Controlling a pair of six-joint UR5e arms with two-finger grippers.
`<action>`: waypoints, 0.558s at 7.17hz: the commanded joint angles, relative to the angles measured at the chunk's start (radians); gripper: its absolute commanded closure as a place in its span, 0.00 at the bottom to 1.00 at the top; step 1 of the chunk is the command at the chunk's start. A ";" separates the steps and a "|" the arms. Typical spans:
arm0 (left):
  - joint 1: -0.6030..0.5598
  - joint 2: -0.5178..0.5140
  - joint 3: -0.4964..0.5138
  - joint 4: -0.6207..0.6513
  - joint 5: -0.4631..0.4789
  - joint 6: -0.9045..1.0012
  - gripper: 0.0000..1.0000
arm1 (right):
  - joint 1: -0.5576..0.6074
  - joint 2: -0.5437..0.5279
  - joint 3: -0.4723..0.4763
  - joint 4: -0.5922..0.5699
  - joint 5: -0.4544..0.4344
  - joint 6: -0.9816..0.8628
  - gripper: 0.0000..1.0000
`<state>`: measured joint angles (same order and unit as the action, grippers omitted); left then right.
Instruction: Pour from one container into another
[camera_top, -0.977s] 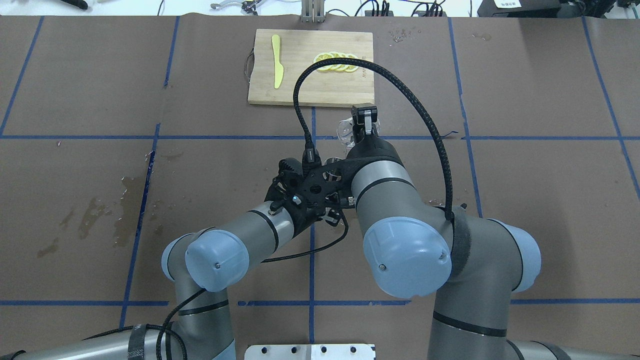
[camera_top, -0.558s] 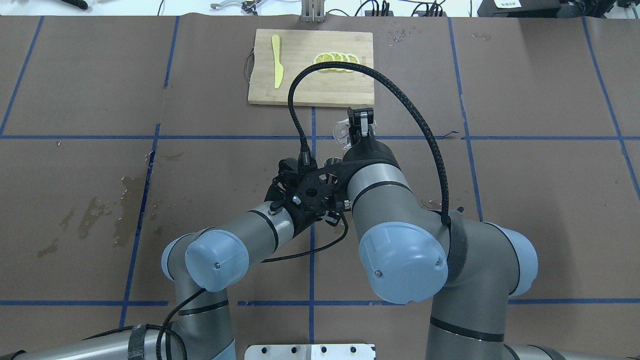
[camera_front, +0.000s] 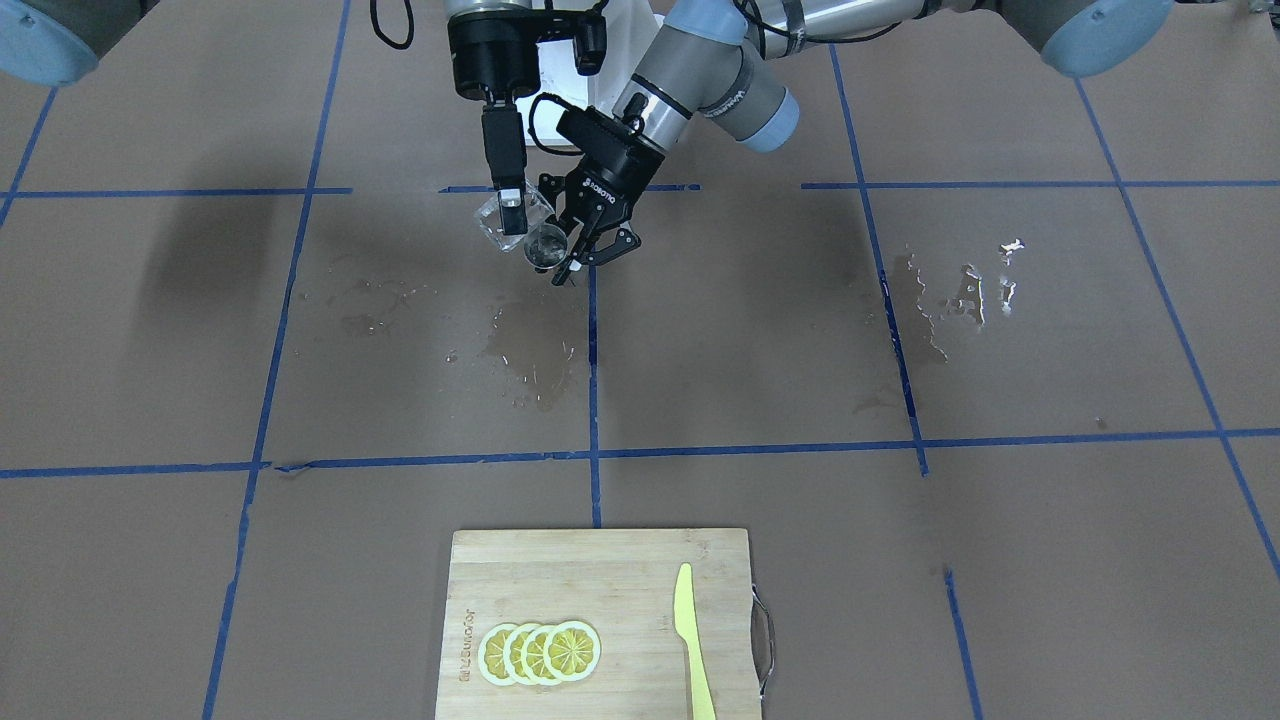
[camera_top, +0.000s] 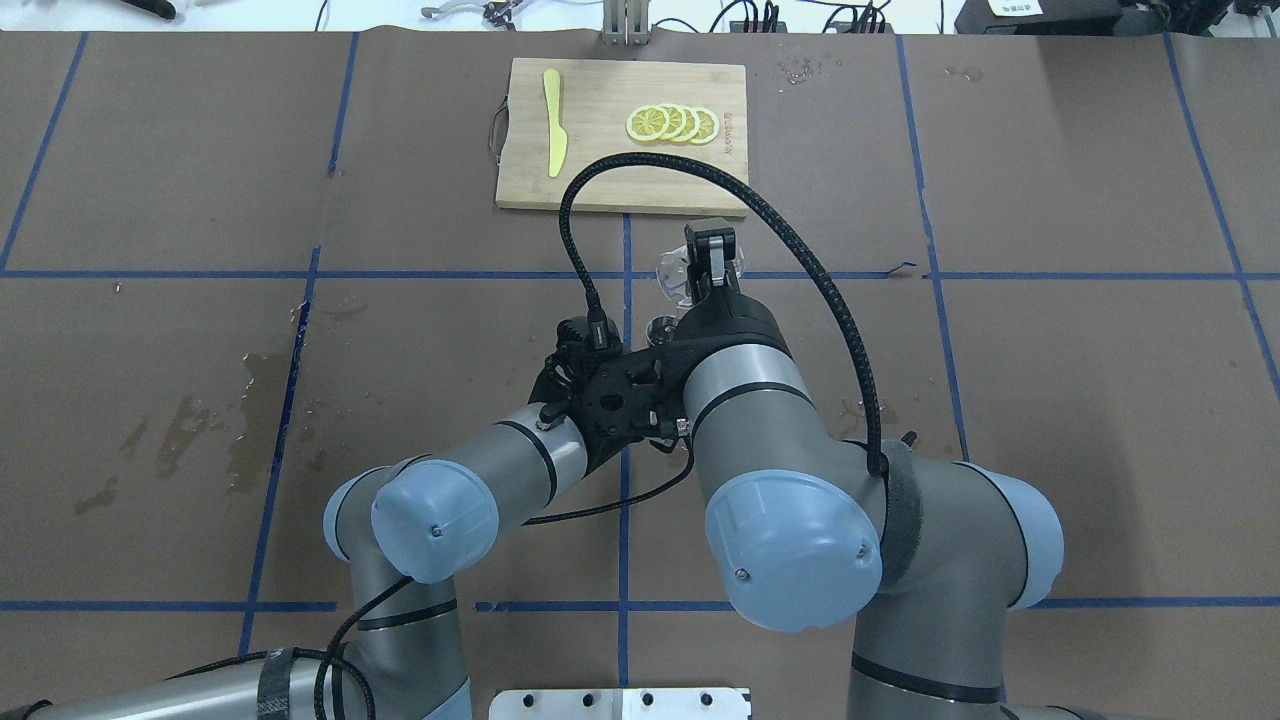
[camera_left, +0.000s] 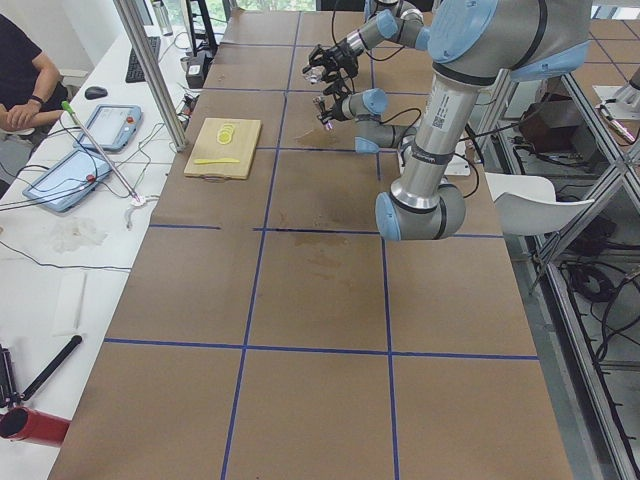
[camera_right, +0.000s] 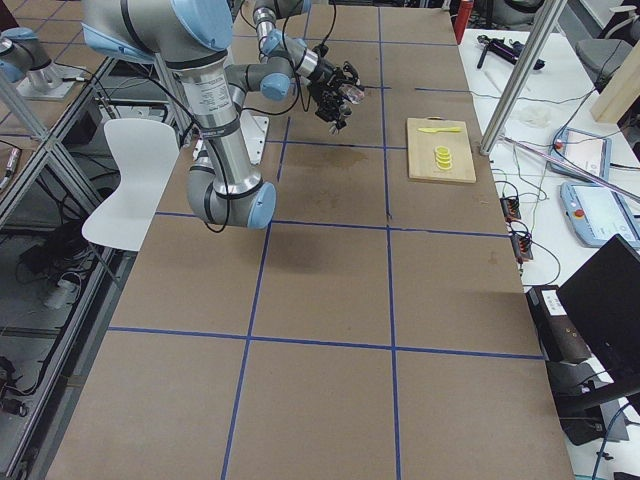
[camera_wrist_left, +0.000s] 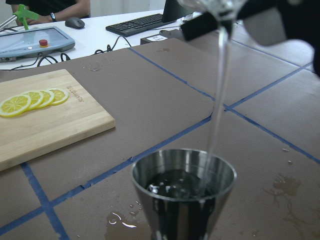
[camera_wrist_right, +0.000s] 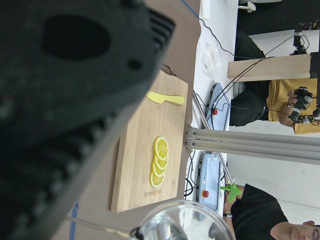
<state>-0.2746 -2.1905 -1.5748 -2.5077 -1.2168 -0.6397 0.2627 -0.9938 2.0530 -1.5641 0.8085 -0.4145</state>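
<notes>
Right end effector (camera_front: 511, 212), upper centre of the front view, is clamped on the glass (camera_front: 493, 226). The glass is tilted hard, mouth angled down toward the jigger (camera_front: 546, 245), which sits just beside and below it.

Left end effector (camera_front: 570, 252) comes in from the upper right of that view. It looks closed on the jigger, but the overhead has the right arm covering most of it, so that grip is only probable. The jigger is upright, off the tabletop (camera_front: 800, 330), over the blue tape line just above frame centre.

In the left wrist view a thin clear stream (camera_wrist_left: 218, 90) falls from the glass at the top edge into the jigger's cup at bottom centre. Liquid is visible inside, below the rim. The stream lands on the right side of the opening.

Wet patches (camera_front: 530, 360) lie on the brown tabletop below the pour point, with more at centre right.

The board (camera_front: 600, 620) is at bottom centre of the front view, well apart from both end effectors. Lemon slices (camera_front: 540, 652) overlap in a row on its left half and a yellow knife (camera_front: 692, 640) lies on its right half.
</notes>
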 joint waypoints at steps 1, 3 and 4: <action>0.000 0.000 0.002 -0.011 0.000 0.000 1.00 | -0.003 0.001 0.002 0.012 -0.002 0.020 1.00; 0.000 0.000 0.002 -0.022 -0.001 0.000 1.00 | -0.002 0.001 0.025 0.015 0.000 0.070 1.00; 0.000 0.000 0.002 -0.023 -0.001 0.000 1.00 | -0.002 0.000 0.024 0.015 0.001 0.150 1.00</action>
<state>-0.2746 -2.1905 -1.5724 -2.5284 -1.2178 -0.6397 0.2603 -0.9928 2.0730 -1.5502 0.8086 -0.3414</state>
